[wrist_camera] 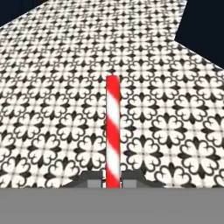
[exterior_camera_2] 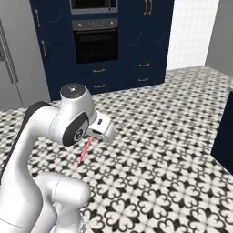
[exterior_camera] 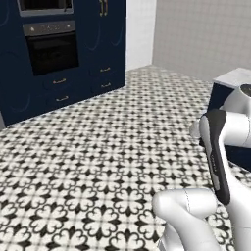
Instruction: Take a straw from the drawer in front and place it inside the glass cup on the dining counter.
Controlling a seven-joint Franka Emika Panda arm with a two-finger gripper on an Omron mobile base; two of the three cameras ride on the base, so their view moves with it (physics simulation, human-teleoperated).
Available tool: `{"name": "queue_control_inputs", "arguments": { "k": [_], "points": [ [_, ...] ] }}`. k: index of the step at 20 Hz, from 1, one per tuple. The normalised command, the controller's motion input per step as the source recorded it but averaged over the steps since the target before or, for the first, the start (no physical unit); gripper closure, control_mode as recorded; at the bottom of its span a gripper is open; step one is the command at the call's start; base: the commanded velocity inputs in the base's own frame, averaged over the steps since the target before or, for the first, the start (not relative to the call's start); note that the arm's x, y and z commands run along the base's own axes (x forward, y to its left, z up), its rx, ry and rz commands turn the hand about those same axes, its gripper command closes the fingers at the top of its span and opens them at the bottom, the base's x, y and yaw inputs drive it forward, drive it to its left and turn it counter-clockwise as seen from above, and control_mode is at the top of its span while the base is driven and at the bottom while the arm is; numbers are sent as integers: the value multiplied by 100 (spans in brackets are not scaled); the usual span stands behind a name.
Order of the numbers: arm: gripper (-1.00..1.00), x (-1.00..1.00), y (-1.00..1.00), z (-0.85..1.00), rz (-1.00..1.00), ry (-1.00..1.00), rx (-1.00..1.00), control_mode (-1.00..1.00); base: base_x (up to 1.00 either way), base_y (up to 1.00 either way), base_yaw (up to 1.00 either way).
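1. One straw (wrist_camera: pixel 112 131), red with pale stripes, is clamped between the two dark fingertips (wrist_camera: pixel 94 180) of the gripper (wrist_camera: pixel 112 181) in the hand view and sticks straight out ahead of it, over the black-and-white patterned floor (wrist_camera: pixel 52 109).
2. Left of the gripper in the right base view stands a grey refrigerator door (exterior_camera_2: pixel 18 68), cut off by the frame's edge.
3. Beyond the gripper in the same view rises a navy cabinet wall (exterior_camera_2: pixel 136 41) with a built-in oven (exterior_camera_2: pixel 96 43) and small brass-handled drawers (exterior_camera_2: pixel 98 77) below it, all closed, so their contents are hidden.
4. From the gripper (exterior_camera_2: pixel 93 136) the straw (exterior_camera_2: pixel 84 152) slants downward, its upper end hidden behind the white hand.
5. Right of the gripper, a navy block (exterior_camera_2: pixel 225 136) is cropped by the frame; in the left base view a pale slab tops a navy base (exterior_camera: pixel 230 78), the dining counter, partly hidden behind the arm.
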Motion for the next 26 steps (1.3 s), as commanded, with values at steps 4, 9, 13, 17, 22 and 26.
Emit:
{"name": "queue_control_inputs", "arguments": {
  "k": [4, 9, 13, 17, 22, 26],
  "points": [
    [100, 0, 0, 0, 0, 0, 0, 100, 100, 0, -20],
    [100, 0, 0, 0, 0, 0, 0, 100, 100, 0, -27],
    [100, 0, 0, 0, 0, 0, 0, 100, 100, 0, -33],
    [100, 0, 0, 0, 0, 0, 0, 100, 100, 3, -36],
    [100, 0, 0, 0, 0, 0, 0, 100, 100, 25, -39],
    [100, 0, 0, 0, 0, 0, 0, 100, 100, 52, -41]
  ]
}}
